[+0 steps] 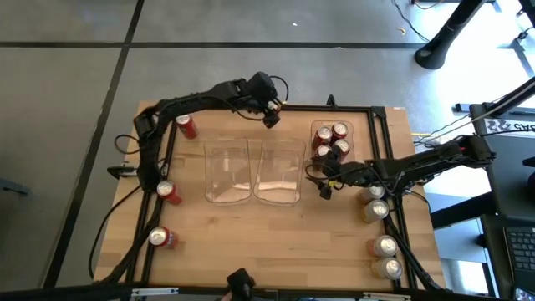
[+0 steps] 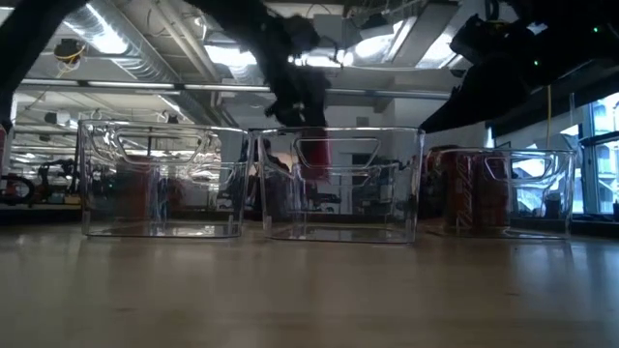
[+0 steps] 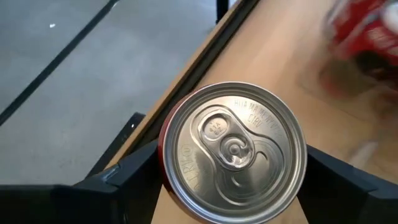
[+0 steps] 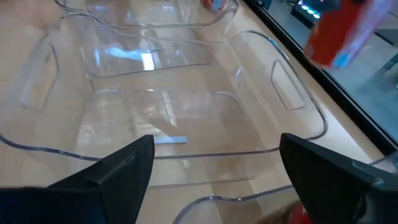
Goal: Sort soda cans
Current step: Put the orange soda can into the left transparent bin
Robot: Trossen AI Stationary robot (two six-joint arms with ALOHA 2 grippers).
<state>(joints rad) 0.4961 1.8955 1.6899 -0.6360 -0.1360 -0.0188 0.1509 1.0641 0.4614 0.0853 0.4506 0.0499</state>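
My left gripper [image 1: 270, 119] is over the table's far edge, beyond the middle clear bin [image 1: 298, 171], shut on a red soda can with a silver top [image 3: 233, 152]. That can also shows red behind the bin in the low view [image 2: 317, 157]. My right gripper [image 1: 324, 191] hangs open and holds nothing, just right of the middle bin's near corner [image 4: 214, 168]. Several red cans [image 1: 332, 140] stand in the right bin. Three red cans [image 1: 185, 125] [image 1: 168, 193] [image 1: 162, 238] stand along the table's left side. Several pale cans [image 1: 375, 209] stand at the right. My left gripper pinches the can between its two fingers [image 3: 118, 180], on opposite sides of its red wall [image 3: 164, 149] just below the top rim. The fingers slant down from the far side. The can sits with its silver top up and is lifted clear of the table.
Three clear bins stand in a row mid-table: the left [image 1: 209, 171] and middle ones hold nothing, and the right one [image 1: 316, 125] holds red cans. A black frame runs around the table edges [image 1: 351, 107]. Bare wood lies at the near middle [image 1: 276, 242].
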